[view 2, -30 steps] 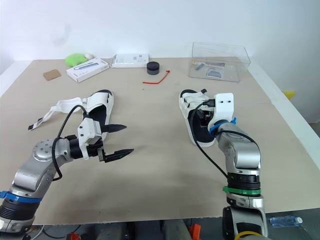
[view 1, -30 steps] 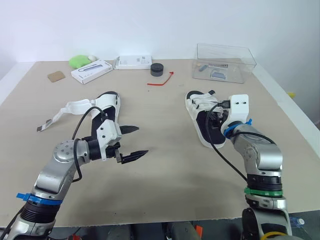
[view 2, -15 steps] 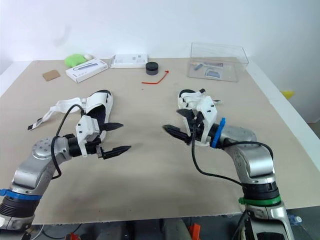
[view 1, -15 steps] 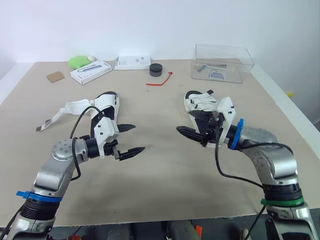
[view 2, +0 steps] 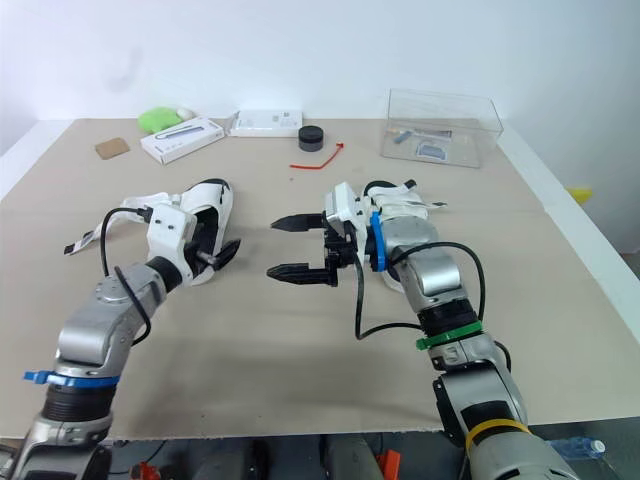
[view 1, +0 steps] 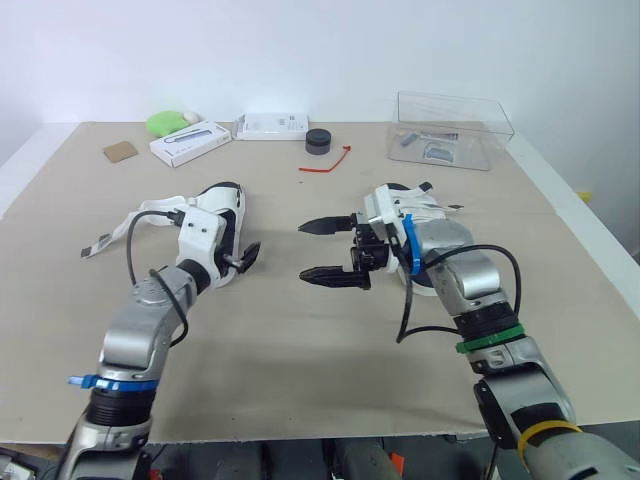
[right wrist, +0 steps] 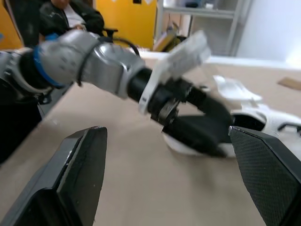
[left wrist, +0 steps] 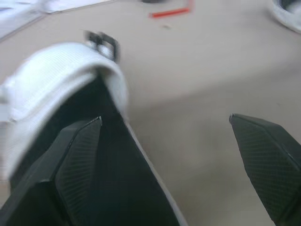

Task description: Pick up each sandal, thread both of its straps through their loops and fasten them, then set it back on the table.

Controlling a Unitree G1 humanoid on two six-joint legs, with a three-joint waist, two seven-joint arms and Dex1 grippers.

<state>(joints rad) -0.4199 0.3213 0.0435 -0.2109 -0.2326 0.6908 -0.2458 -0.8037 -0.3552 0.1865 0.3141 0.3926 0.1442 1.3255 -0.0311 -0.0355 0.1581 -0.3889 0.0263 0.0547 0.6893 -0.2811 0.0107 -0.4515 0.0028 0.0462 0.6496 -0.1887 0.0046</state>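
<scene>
The left sandal (view 1: 226, 203), white with a black footbed, lies on the table with its straps (view 1: 128, 224) spread loose to the left. My left gripper (view 1: 238, 258) is open at the sandal's near end. In the left wrist view one finger (left wrist: 75, 155) is over the footbed (left wrist: 110, 169) and the other is over bare table. The right sandal (view 1: 428, 206) lies partly behind my right arm. My right gripper (view 1: 322, 250) is open and empty between the two sandals, pointing toward the left sandal (right wrist: 207, 134).
At the back right stands a clear plastic box (view 1: 452, 128). Along the back edge are a black round puck (view 1: 318, 140), a red tie (view 1: 326, 160), two white boxes (view 1: 190, 143), a green object (view 1: 164, 122) and a brown card (view 1: 120, 150).
My right gripper swung left off the right sandal to the table's middle. My left gripper moved back from beside the left sandal to its near end. The view also shifted slightly.
</scene>
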